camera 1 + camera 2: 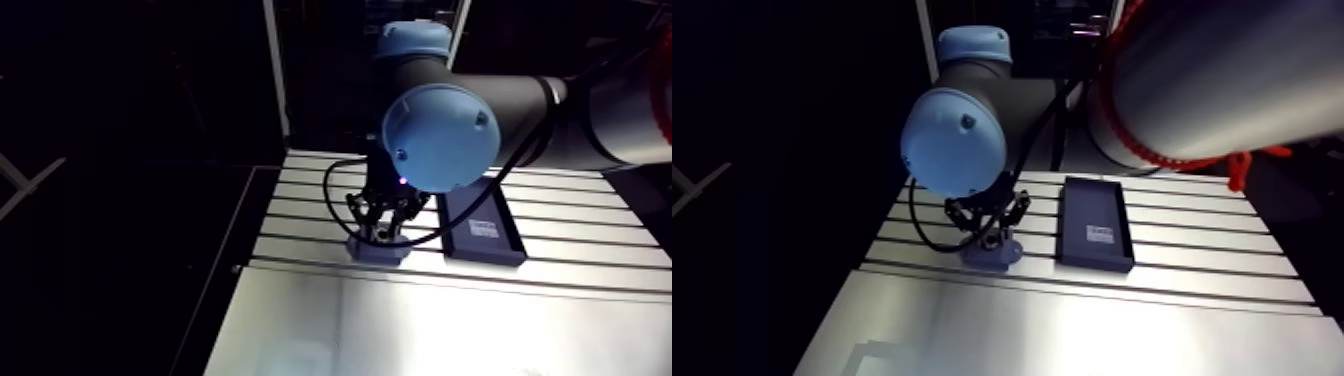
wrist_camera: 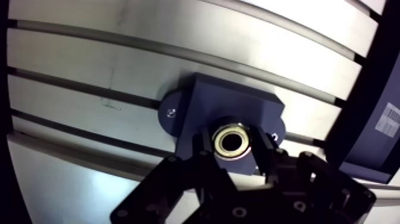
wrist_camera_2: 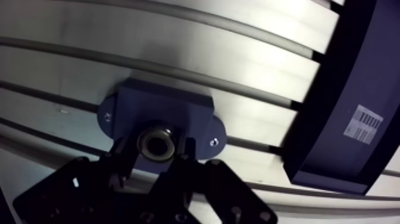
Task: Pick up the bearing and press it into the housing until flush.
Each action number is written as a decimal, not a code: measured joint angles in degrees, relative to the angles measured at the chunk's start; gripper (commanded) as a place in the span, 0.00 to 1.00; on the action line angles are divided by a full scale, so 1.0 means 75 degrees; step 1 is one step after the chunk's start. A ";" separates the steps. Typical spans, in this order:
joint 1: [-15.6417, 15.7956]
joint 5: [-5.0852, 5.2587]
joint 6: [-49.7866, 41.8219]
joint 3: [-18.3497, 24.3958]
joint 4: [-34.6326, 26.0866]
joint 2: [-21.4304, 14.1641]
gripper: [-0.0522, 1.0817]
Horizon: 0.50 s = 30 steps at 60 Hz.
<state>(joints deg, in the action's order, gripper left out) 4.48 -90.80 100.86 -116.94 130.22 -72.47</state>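
The gripper (image 2: 233,145) is clamped on the bearing (image 3: 156,143), a rigid, probably slick and weighty steel ring best held by its outer rim, right over the bore of the housing (image 2: 229,107).

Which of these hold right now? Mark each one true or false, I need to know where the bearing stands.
1. The bearing sits between the two fingers of the hand, over the housing. True.
2. The housing lies inside the dark tray. False: it stands on the slotted table, beside the tray and apart from it.
3. The tray carries a white barcode label. True.
4. The hand is wide open and well clear of the bearing. False: its fingers are closed against the bearing's sides.
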 measured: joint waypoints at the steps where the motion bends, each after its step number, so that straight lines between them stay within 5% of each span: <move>1: 0.0001 0.0001 0.0000 0.0000 -0.0001 0.0000 0.59; 30: 0.0016 0.0012 0.0000 0.0007 0.0000 -0.0004 0.59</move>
<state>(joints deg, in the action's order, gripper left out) 4.60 -90.71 100.86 -116.89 130.22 -72.50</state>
